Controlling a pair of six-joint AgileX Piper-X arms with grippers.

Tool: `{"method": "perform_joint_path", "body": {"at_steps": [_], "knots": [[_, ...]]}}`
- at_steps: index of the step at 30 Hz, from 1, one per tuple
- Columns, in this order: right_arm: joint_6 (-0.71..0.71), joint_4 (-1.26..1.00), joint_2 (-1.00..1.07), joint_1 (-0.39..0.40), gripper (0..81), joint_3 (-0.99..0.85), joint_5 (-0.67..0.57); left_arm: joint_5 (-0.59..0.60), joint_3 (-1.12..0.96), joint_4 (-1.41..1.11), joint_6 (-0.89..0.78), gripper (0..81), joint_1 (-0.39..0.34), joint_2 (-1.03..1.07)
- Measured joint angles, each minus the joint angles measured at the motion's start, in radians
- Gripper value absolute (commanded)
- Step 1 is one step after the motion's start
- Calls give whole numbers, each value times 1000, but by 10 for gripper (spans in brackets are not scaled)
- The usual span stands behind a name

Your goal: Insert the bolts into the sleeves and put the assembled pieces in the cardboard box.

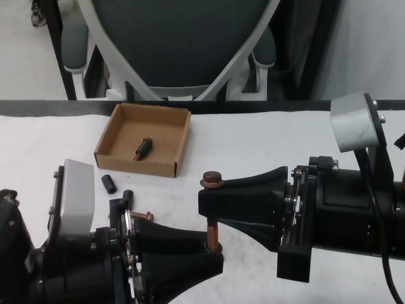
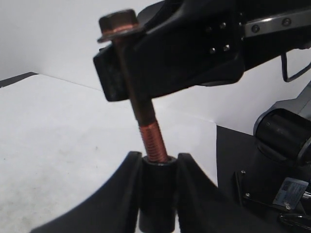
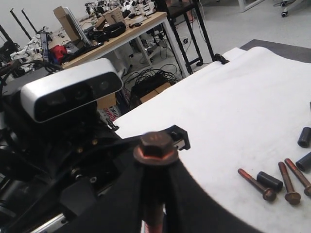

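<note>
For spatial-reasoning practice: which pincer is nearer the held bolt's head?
Right. The right pincer grips the bolt just under its head; the left pincer holds the sleeve at the bolt's threaded end.

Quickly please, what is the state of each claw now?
Left claw: closed on the short black cylindrical sleeve.
Right claw: closed on the long copper-coloured metal bolt.

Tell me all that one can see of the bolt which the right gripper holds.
The bolt looks like copper-coloured metal: a hexagonal head with a flange at the top, a smooth shank, then thread at the lower end. It stands almost upright, slightly tilted. The right gripper is shut on its upper shank, just under the head. Its threaded tip sits in the mouth of the black sleeve, which the left gripper holds.
</note>
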Motion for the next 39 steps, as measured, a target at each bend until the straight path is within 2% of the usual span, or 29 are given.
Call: {"method": "perform_joint_path", "body": {"at_steps": [16,25,32,35,39], "knots": [[-23,-16,0,0,2,-3,18,-29,0,-39,-13,8,-3,4],[-29,-15,-2,0,2,-5,27,-141,3,-143,-157,8,-7,8],[-29,-17,-2,0,8,-5,18,-153,3,-191,-220,8,-7,8],[-29,-27,-2,0,103,-5,18,-168,3,-202,-233,8,-7,8],[-29,-30,-2,0,376,-5,17,-210,5,-205,-248,8,-10,8]]}}
